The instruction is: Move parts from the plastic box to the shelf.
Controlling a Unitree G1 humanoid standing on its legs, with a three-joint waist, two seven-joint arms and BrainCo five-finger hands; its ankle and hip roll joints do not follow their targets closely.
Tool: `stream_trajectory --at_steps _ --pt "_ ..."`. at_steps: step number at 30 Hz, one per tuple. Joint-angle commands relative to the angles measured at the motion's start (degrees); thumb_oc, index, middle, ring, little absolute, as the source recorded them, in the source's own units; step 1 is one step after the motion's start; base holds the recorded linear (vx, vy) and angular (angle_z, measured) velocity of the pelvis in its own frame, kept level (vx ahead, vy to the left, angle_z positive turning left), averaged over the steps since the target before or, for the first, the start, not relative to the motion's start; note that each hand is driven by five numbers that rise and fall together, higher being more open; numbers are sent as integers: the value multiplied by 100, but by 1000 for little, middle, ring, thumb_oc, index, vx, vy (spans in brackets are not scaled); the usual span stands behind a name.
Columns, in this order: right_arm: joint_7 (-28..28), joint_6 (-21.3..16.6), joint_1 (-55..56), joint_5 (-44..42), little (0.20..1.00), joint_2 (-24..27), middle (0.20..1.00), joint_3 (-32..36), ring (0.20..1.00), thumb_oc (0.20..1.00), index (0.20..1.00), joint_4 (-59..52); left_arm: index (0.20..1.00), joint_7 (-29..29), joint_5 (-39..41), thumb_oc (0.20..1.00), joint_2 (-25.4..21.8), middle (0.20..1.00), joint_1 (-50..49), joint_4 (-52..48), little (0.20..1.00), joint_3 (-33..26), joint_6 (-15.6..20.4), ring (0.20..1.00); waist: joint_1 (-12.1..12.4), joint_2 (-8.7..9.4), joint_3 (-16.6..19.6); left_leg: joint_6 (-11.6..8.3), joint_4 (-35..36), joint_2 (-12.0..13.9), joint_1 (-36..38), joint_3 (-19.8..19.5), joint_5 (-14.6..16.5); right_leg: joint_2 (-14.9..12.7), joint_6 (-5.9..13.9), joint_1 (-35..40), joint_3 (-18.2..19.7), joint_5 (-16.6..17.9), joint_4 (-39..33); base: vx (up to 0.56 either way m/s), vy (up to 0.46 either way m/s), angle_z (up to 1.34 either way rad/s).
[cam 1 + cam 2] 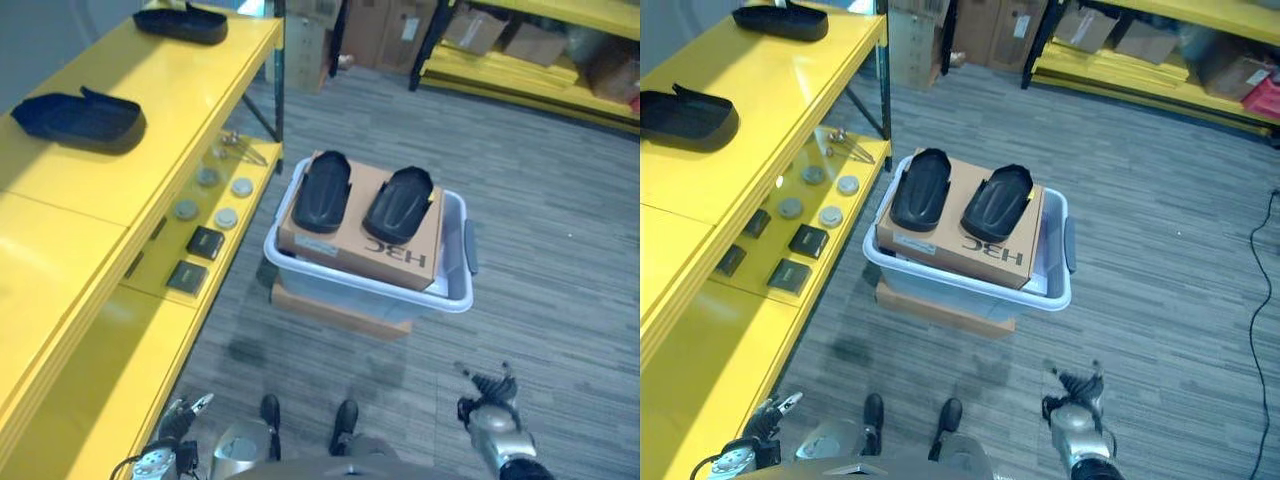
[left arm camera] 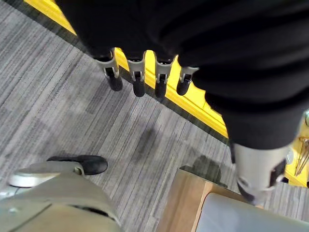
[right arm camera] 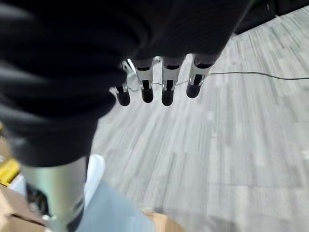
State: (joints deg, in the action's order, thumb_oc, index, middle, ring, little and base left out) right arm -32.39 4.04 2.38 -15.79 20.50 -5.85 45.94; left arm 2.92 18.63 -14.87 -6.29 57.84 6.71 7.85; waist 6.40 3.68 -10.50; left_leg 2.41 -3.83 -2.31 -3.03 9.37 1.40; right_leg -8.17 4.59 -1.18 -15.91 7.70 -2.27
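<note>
We see two glossy black scoop-shaped parts (image 1: pixel 322 191) (image 1: pixel 399 205) lying on a cardboard box (image 1: pixel 400 258) atop the pale plastic box (image 1: pixel 455 290); two more (image 1: pixel 78 119) (image 1: pixel 182 22) sit on the smooth yellow shelf (image 1: pixel 175 95). Our left hand (image 2: pixel 140 77) and right hand (image 3: pixel 164 82) hang empty over grey ribbed carpet (image 1: pixel 560 220), fingers loosely straight.

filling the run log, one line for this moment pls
left hand: open, idle | right hand: open, idle | black parts: two on cardboard in plastic box | shelf: two parts
</note>
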Motion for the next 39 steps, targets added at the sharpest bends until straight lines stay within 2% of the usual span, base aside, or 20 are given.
stream_trajectory --at_steps 1,7,10,11,13,16,18,19,23,25,26,27,29,30,31,33,35,36,37,39 --pt "261 -332 -181 -122 1000 143 1000 -35 1000 1000 1000 245 1000 142 -555 1000 -150 1000 32 177 1000 226 -31 1000 243 -125 -75 -235 -425 589 -43 -283 479 -519 581 97 260 -491 286 6 115 -7" --pt "245 -563 -88 -240 1000 -210 1000 -199 1000 1000 1000 564 1000 107 -690 1000 -256 1000 85 213 1000 435 -236 1000 164 -246 -170 134 -650 301 -24 -411 717 -679 701 -392 397 -532 1358 -3 48 -8" --pt "265 -521 -176 23 1000 -233 1000 -398 1000 1000 1000 426 1000 173 -418 1000 -286 1000 117 206 1000 492 -199 1000 110 -217 -233 139 -789 225 -73 -220 884 -729 762 -590 367 -221 749 77 -187 -44" --pt "314 -578 -213 62 1000 -243 1000 -459 1000 1000 1000 465 1000 189 -287 1000 -323 1000 184 240 1000 531 -151 1000 88 -157 -243 107 -903 250 -119 -179 978 -777 805 -693 385 -43 204 129 -267 -71" --pt "358 -616 -229 111 1000 -245 1000 -476 1000 1000 1000 507 1000 195 -221 1000 -339 1000 203 245 1000 521 -127 1000 65 -148 -261 101 -1001 318 -124 -166 1053 -777 814 -745 430 19 106 166 -276 -47" --pt "500 -735 -319 292 1000 -189 1000 -566 1000 1000 1000 722 1000 296 -19 1000 -307 1000 328 341 1000 530 -48 1000 -48 -105 -213 19 -1293 600 -233 -98 1091 -671 767 -838 534 -135 286 236 -291 -4" --pt "600 -755 -353 342 1000 -116 1000 -636 1000 1000 1000 815 1000 364 110 1000 -215 1000 403 352 1000 518 -24 1000 -122 -88 -170 -88 -1446 889 -197 -37 1110 -577 612 -883 495 -339 826 353 -373 15" --pt "645 -756 -355 416 1000 -29 1000 -675 1000 1000 1000 809 1000 451 161 1000 -143 1000 451 334 1000 532 -31 1000 -191 -83 -147 -166 -1566 1139 -136 -26 1142 -437 453 -969 447 -595 1222 317 -365 21" --pt "669 -709 -362 228 1000 73 1000 -709 1000 1000 1000 895 1000 625 409 1000 -100 1000 494 375 1000 508 73 1000 -218 -115 -139 -271 -1855 1448 -26 -138 1281 -255 286 -927 355 -913 1483 244 -243 10" --pt "755 -705 -346 287 1000 126 1000 -697 1000 1000 1000 980 1000 684 516 1000 -75 1000 482 397 1000 442 96 1000 -185 -127 -109 -382 -2050 1542 23 -223 1035 -148 174 -816 271 -960 1398 241 -194 -1" --pt "804 -712 -319 298 1000 203 1000 -703 1000 1000 1000 1010 1000 707 448 1000 -41 1000 461 390 1000 360 94 1000 -127 -146 -85 -501 -2513 1587 -135 -392 621 -26 42 -675 213 -965 1230 208 -202 5" --pt "804 -667 -303 253 1000 290 1000 -690 1000 1000 1000 971 1000 724 350 1000 -28 1000 446 332 1000 317 47 1000 -64 -155 -101 -557 -2967 1539 -389 -572 347 55 -62 -554 203 -947 1068 182 -183 18" --pt "806 -671 -316 169 1000 359 1000 -645 1000 1000 1000 969 1000 712 324 1000 -40 1000 463 317 1000 292 45 1000 -47 -133 -128 -521 -3127 1343 -717 -732 139 63 -151 -548 176 -861 936 12 -40 14" --pt "790 -652 -330 90 1000 395 1000 -641 1000 1000 1000 965 1000 707 346 1000 -52 1000 471 316 1000 284 43 1000 -25 -147 -154 -497 -3033 1184 -777 -786 190 74 -144 -532 197 -861 911 55 74 -1" --pt "796 -680 -364 37 1000 403 1000 -603 1000 1000 1000 1036 1000 698 374 1000 -84 1000 482 359 1000 268 118 1000 5 -206 -215 -506 -2286 914 -622 -754 191 104 -89 -438 188 -884 845 125 124 6" --pt "764 -748 -382 96 1000 381 1000 -601 1000 1000 1000 1099 1000 675 374 1000 -86 1000 501 381 1000 286 129 1000 45 -303 -242 -605 -1178 764 -595 -615 -91 123 -11 -293 143 -858 709 118 176 27" --pt "719 -807 -352 173 1000 319 1000 -601 1000 1000 1000 1026 1000 634 278 1000 -104 1000 516 349 1000 256 24 1000 52 -367 -261 -699 -661 770 -864 -534 -484 140 21 -106 154 -894 629 120 176 36" --pt "698 -799 -337 160 1000 315 1000 -625 1000 1000 1000 989 1000 627 258 1000 -110 1000 522 339 1000 245 -20 1000 46 -349 -267 -668 -631 772 -836 -421 -413 114 28 -47 139 -893 585 154 194 27" --pt "644 -677 -324 129 1000 296 1000 -677 1000 1000 1000 786 1000 634 208 1000 -116 1000 517 382 1000 202 -74 1000 98 -351 -231 -595 -530 656 -820 -641 -262 70 49 -15 178 -970 645 110 164 18" --pt "650 -649 -345 -21 1000 237 1000 -797 1000 1000 1000 652 1000 670 243 1000 -108 1000 492 458 1000 215 -8 1000 116 -376 -161 -539 -362 580 -705 -739 -197 69 74 -130 196 -1035 745 78 149 -21"
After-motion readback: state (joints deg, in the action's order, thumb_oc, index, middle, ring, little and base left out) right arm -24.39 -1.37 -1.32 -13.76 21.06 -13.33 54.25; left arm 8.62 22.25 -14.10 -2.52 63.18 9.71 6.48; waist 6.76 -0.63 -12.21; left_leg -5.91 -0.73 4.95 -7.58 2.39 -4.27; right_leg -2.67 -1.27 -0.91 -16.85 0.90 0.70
